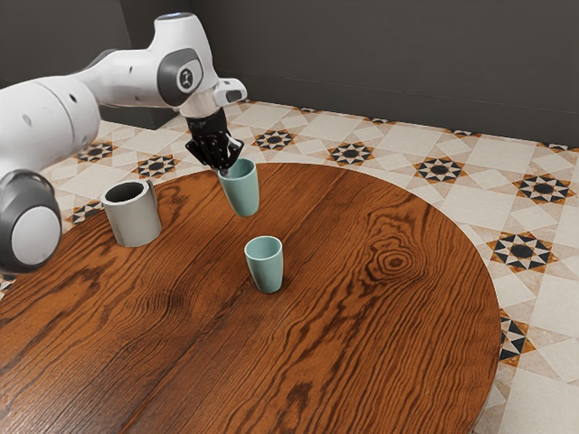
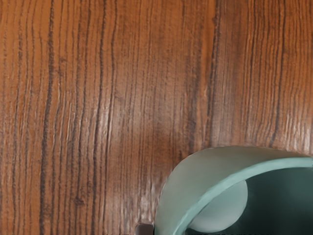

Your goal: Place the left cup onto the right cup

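Held cup [image 1: 242, 190] tilted, clamped at rim by claw [image 1: 228, 166], above table [image 1: 380, 325].

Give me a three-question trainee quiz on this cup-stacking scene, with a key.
1. True or false: the gripper holds a teal cup clear of the table.
2. The second teal cup is: A) upright on the table, B) on its side, C) upside down.
3. Fill in: the grey mug stands toward the exterior view's ____ of both teal cups.
Key: 1 true; 2 A; 3 left.
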